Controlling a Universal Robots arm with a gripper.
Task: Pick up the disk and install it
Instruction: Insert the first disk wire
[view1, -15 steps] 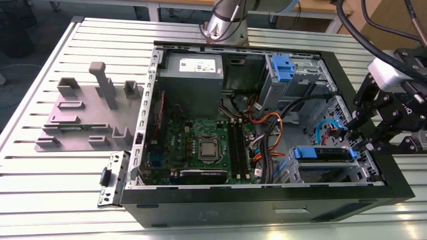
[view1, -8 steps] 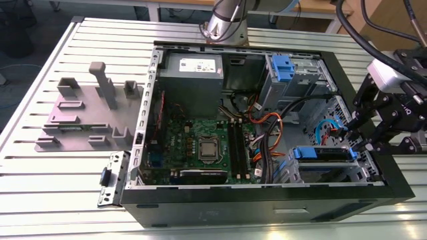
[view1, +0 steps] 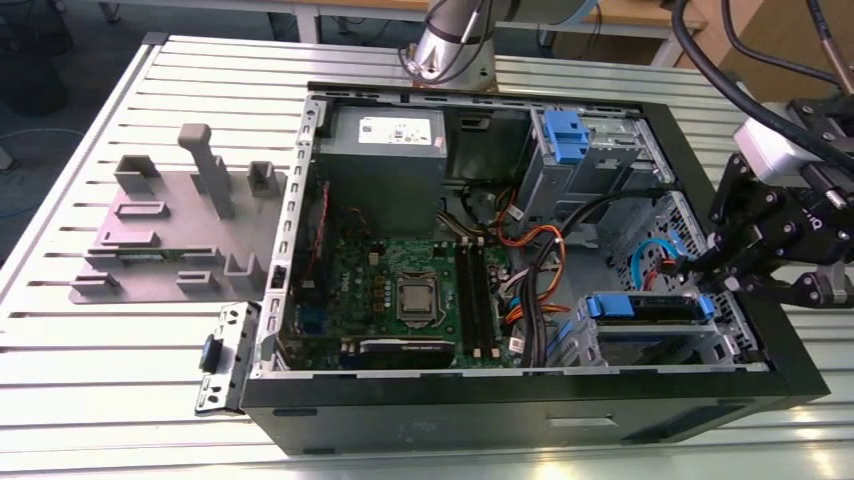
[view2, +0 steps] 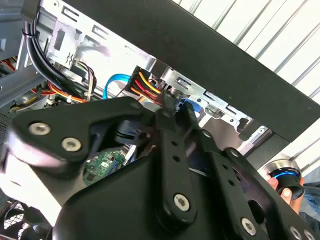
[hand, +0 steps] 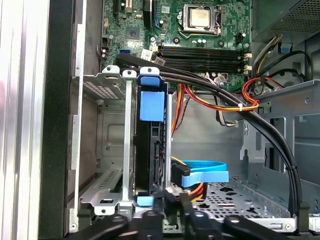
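Note:
The disk (view1: 649, 306) in its blue bracket sits in the drive cage at the case's front corner, on the exterior view's right. In the first wrist view the disk (hand: 152, 145) stands on edge between the cage's metal rails, its blue tab toward the motherboard. My gripper (view1: 697, 268) reaches over the case's wall on the exterior view's right, just beside the cage. Its fingertips are slightly apart with nothing seen between them in both wrist views (hand: 177, 200) (view2: 175, 110), next to the disk's cable end, the blue flat cable (hand: 206, 176) and the orange-yellow wires.
The open black computer case (view1: 534, 400) lies on a slatted metal table (view1: 120, 400). A grey plastic stand (view1: 174, 225) stands on the exterior view's left. Another blue bracket (view1: 566, 130) sits in the upper bay. Black cable bundles (hand: 260, 125) cross the case. A hand (view2: 287, 187) holds a round device.

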